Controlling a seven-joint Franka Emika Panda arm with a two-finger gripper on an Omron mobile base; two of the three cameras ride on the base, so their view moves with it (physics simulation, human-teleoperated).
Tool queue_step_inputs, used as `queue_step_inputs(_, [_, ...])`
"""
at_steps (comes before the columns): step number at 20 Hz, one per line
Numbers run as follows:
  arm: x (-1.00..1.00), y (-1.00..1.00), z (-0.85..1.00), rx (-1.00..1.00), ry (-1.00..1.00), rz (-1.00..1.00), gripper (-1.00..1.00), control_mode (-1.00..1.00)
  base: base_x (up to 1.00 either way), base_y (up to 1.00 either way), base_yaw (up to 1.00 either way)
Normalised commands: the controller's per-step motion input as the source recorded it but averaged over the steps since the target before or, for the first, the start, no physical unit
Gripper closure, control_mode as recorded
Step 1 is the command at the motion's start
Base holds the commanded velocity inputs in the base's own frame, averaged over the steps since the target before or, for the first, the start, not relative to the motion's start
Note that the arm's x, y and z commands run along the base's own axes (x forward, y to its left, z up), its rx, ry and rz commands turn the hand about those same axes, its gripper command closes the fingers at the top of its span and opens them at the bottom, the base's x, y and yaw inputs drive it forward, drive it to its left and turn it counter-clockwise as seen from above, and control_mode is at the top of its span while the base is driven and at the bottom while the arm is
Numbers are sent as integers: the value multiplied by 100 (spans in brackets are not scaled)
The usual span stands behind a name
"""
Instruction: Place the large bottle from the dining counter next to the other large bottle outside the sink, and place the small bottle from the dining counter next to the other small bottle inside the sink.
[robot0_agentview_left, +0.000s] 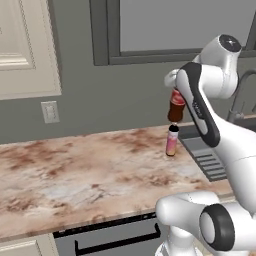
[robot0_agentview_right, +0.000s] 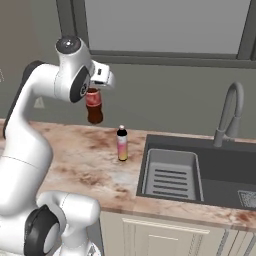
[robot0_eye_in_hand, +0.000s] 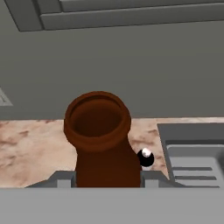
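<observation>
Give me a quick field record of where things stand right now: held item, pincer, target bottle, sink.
held item: brown bottle with red label, lifted clear of the wall countertop
pincer: pincer shut on the brown bottle
target bottle: pinkish bottle upright on the countertop, left of the sink
gap: brown bottle hangs above and slightly left of the pinkish bottle, not touching
sink: ribbed tray inside, faucet behind

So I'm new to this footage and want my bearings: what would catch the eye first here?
The brown bottle hanging in the air, held in the gripper above the marble countertop. Just below it and toward the sink, a pinkish bottle with a whitish cap stands alone on the countertop, left of the basin with its tall faucet.
</observation>
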Motion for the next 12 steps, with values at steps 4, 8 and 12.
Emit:
queue_step_inputs(4, [-6,-19,-30,-1,10,-2,100,-100,0,0,0])
queue_step_inputs(8, [-17,-11,-29,-1,7,-2,100,-100,0,0,0])
queue_step_inputs(12, [-28,-8,-29,0,1,-2,100,-100,0,0,0])
